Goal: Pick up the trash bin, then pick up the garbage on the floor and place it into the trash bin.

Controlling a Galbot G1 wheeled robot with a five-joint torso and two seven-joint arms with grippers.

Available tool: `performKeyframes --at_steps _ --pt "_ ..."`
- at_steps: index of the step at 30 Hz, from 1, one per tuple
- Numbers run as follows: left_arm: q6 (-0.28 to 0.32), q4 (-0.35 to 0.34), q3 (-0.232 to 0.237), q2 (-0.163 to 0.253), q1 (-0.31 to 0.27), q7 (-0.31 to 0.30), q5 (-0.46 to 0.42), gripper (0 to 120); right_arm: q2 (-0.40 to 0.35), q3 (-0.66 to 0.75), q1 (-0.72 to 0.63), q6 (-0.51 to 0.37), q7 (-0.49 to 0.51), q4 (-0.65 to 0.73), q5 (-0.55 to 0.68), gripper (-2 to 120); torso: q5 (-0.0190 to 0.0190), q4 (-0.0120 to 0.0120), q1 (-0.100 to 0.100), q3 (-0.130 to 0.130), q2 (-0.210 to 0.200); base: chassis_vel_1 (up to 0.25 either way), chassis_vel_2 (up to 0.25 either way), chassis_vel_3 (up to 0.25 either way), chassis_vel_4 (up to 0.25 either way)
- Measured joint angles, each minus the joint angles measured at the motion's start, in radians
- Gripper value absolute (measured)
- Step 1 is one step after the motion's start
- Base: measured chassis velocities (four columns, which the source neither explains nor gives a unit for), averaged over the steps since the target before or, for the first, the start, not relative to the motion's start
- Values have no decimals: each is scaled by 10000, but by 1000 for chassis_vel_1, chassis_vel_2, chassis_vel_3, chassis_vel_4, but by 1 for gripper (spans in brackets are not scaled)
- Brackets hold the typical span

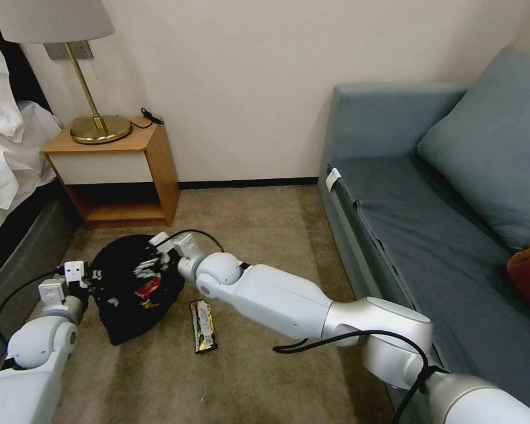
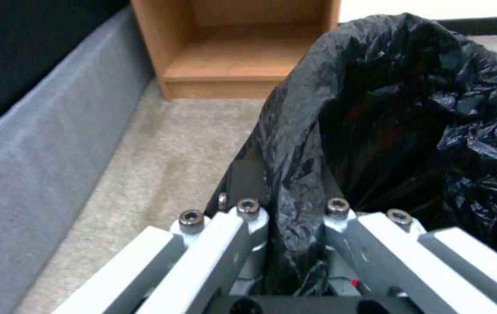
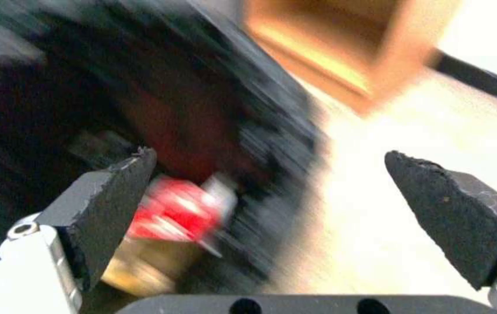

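Down at the lower left of the head frame, the left pincer (image 1: 91, 274) grips the left rim of the trash bin (image 1: 121, 294), its fingers closed on a fold of the crinkled black bag; in the left wrist view that fold of the trash bin (image 2: 376, 109) runs straight down between the white finger links of the left pincer (image 2: 295, 244). The bin sits left of centre in the lower half of the head frame, tilted with its mouth toward the camera, over the beige carpet (image 1: 259, 224). The right pincer (image 1: 149, 268) hangs over the bin's mouth, reaching in from the right, and its dark fingertips (image 3: 115, 187) stand wide apart with nothing between them. Below them, inside the bin, lies a red snack wrapper (image 3: 173, 216) on something brownish that is too blurred to name; the red snack wrapper (image 1: 149, 287) shows in the head view too, just under the pincer. A flat olive-gold bar wrapper (image 1: 203, 325) lies on the carpet just right of the bin, near the frame's lower centre. A wooden nightstand (image 1: 153, 159) with a brass lamp (image 1: 97, 126) stands at upper left, and a blue-grey sofa (image 1: 441, 235) fills the right side.
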Motion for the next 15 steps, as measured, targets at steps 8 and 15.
performKeyframes --at_steps 8,15 --pt "-90 211 -217 162 -25 -29 -125 4 0 77 -296 -944 628 -641 -565 100 0 0 0 0 0 0 0 0 0" --pt "-74 86 -274 187 -4 -97 -215 4 1 -113 -859 -1195 687 -602 -624 100 0 0 0 0 0 0 0 0 0"
